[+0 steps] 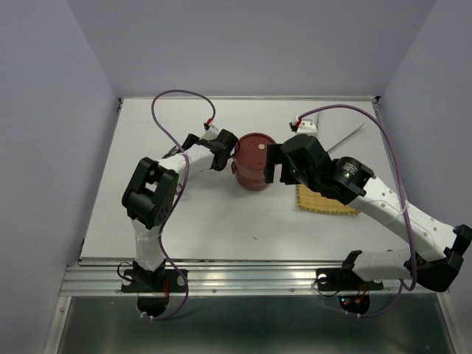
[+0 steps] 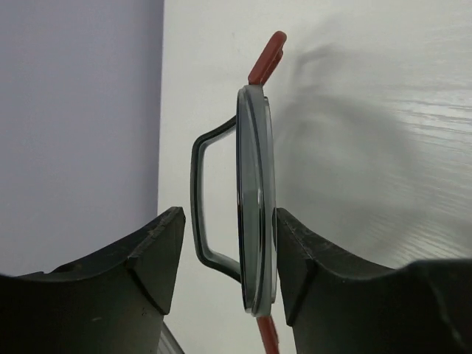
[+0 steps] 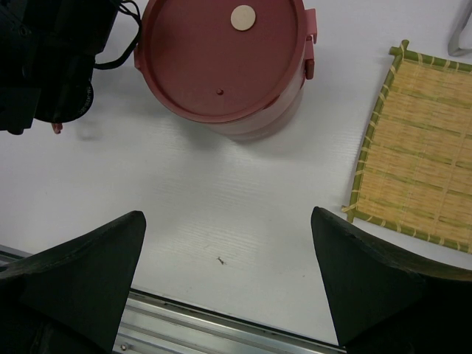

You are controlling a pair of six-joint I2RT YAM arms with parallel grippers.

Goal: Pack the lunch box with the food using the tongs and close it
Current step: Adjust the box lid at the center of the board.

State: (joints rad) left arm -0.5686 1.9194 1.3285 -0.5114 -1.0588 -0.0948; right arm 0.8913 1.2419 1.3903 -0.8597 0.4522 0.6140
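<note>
Left gripper [image 2: 228, 217] loosely straddles a grey-rimmed disc with a handle, hidden overhead; right gripper [image 3: 227, 215] gapes wide.

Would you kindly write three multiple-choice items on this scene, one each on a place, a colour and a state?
1. Where does the mat lie? A left of the lunch box; B right of it; C behind it.
2. What colour is the dot on the lid? A pale cream; B black; C green.
3. How is the right gripper? A shut on the mat; B shut on the lid; C open, empty.
Key: 1 B, both views show the mat right of the lunch box; 2 A, the dot is cream on red; 3 C, its fingers stand wide apart over bare table.
</note>
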